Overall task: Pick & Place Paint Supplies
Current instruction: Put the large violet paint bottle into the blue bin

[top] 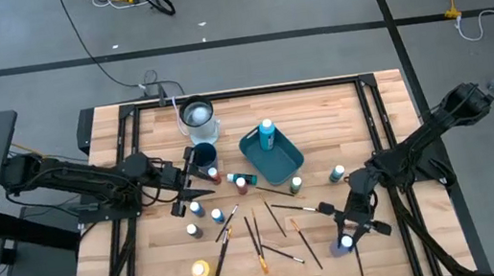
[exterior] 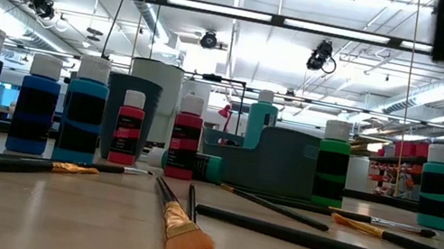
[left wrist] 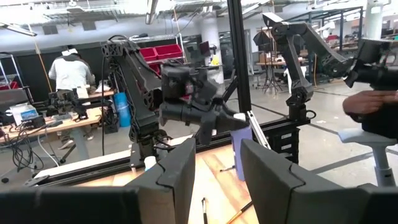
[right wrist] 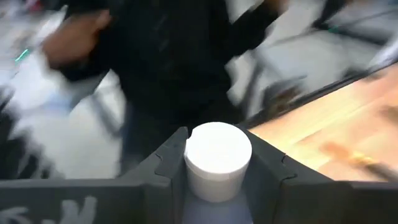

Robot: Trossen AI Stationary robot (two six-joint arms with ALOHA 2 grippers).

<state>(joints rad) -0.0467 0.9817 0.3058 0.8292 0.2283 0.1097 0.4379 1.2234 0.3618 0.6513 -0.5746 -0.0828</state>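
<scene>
The right gripper (top: 347, 236) is well above the front right part of the wooden tabletop (top: 340, 110). Its jaws stand on both sides of a small bottle (right wrist: 216, 163) with a round pale cap, and they look like they are pinching it, though the wrist view is blurry. The bottle stands upright between the two dark fingers (right wrist: 163, 163). Bare wood lies below these jaws, with room toward the right edge. One thin dark brush (top: 307, 246) lies below them.

The left gripper (top: 179, 185) reaches in from the left side, up above the tabletop. Its jaws are spread apart with nothing between them. Right by these jaws stand several small bottles: a red bottle (top: 213, 175) and a blue bottle (top: 196, 209) with pale caps. A dark blue cup (top: 204, 156) is near them too.

Past those, a teal tray (top: 281, 160) with smooth plastic walls holds one teal bottle (top: 268, 135). A clear round jar (top: 198, 117) stands near the back edge. Many thin brushes (top: 257, 238) lie flat and crossed in the middle front, some dark, some wood. One flat brush (exterior: 178, 227) has a soft orange tip. A yellow bottle (top: 201, 270) sits near the front left edge.
</scene>
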